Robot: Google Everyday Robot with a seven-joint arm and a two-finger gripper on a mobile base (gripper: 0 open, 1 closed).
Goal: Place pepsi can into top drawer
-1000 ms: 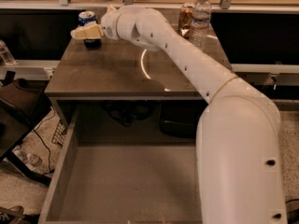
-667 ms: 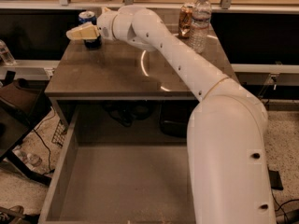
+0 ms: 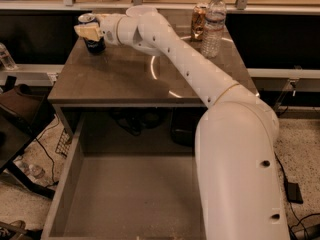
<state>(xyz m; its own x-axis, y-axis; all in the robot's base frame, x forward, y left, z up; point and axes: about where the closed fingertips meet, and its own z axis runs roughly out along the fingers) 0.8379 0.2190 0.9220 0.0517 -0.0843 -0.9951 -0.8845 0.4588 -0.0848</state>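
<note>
The pepsi can (image 3: 94,43), blue with a silver top, stands upright at the back left corner of the table. My gripper (image 3: 88,31) is right at the can, covering its upper part from the front, with the white arm reaching in from the right. The top drawer (image 3: 64,184) is pulled open below the table's front edge; its flat grey bottom (image 3: 130,199) holds nothing. My arm's large white base covers the drawer's right part.
A brownish-gold can (image 3: 199,21) and a clear plastic bottle (image 3: 213,24) stand at the back right of the brown table (image 3: 125,79). Cables and a small bottle (image 3: 35,171) lie on the floor at the left.
The gripper has shifted a little to the left and stays at the can. The can still stands at the table's back left corner.
</note>
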